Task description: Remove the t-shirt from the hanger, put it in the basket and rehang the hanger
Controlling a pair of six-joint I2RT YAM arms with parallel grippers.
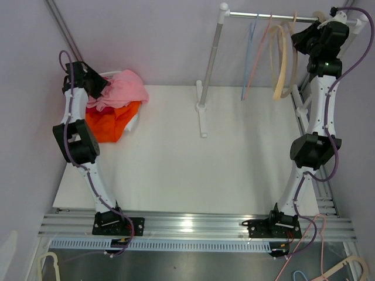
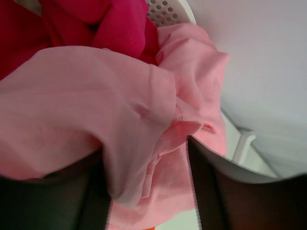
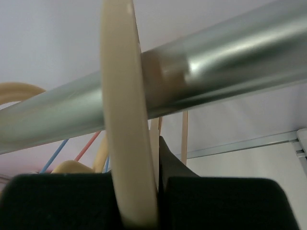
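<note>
Top external: the crumpled pink t-shirt (image 1: 123, 89) was off the rack, heaped on an orange garment (image 1: 108, 124) at the far-left corner of the white surface (image 1: 205, 170).

Left wrist: the left fingers (image 2: 220, 206) stood spread. Pink cloth sagged loose between them and nothing was pinched. The rim of a white perforated basket (image 2: 165, 12) showed just behind the pile.

Right wrist: the right fingers (image 3: 230, 201) were pressed together on the cream curved hanger (image 3: 124, 120), just below the shiny metal rail (image 3: 216, 72). Its hook sat over the rail. I saw no cloth on that hanger.

My read: the shirt was already stripped, and this was the drop-off, with the left side letting go over the basket.

Next move as I judged it:
- Left arm lifts straight up and clear, so the fabric between the fingers doesn't catch and drag back out.
- Right fingers let go only once the hanger hangs on the rail by itself, then back away without knocking it off.

Main risk was cloth clinging to a fingertip.
</note>
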